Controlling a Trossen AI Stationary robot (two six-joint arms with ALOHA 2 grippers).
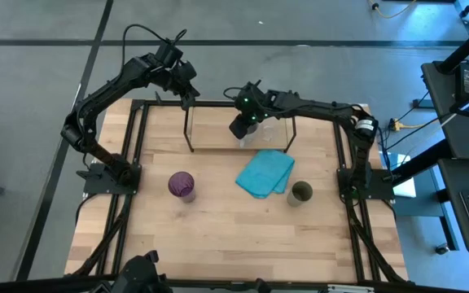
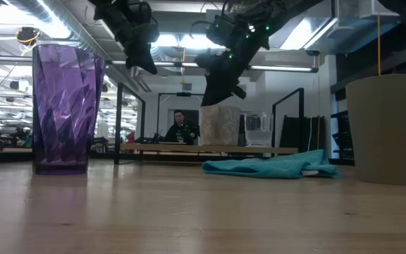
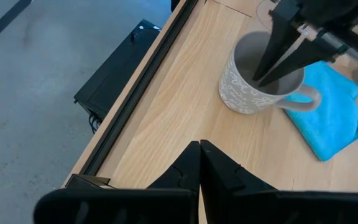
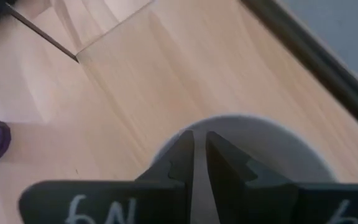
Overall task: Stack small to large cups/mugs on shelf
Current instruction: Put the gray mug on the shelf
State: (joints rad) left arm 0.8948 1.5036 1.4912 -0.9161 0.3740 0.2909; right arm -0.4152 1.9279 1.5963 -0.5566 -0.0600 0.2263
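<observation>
The grey handled mug [image 3: 247, 87] stands on the shelf's wooden base [image 2: 154, 148], between its black uprights [image 1: 190, 130]. Its handle [image 3: 306, 99] points toward the turquoise cloth. My right gripper [image 1: 243, 126] is above the mug, slightly open. The small clear glass [image 2: 258, 130] stands on the shelf beside the mug. The purple tumbler [image 1: 181, 185] and the olive-green cup [image 1: 301, 193] stand on the table in front of the shelf. My left gripper [image 1: 190, 96] is shut and empty, high over the shelf's far left corner. My right gripper comes at the mug from above, slanting down, its fingers [image 3: 277, 53] reaching into the mug's mouth. The fingertips are close together inside the mouth [image 3: 258, 81], on the side away from the handle. The mug is upright on the shelf base.
A folded turquoise cloth [image 1: 265, 172] lies between the tumbler and the olive cup, just in front of the shelf. The black table frame [image 1: 137, 130] runs along the table's sides. A person [image 2: 182, 127] sits in the room beyond the table.
</observation>
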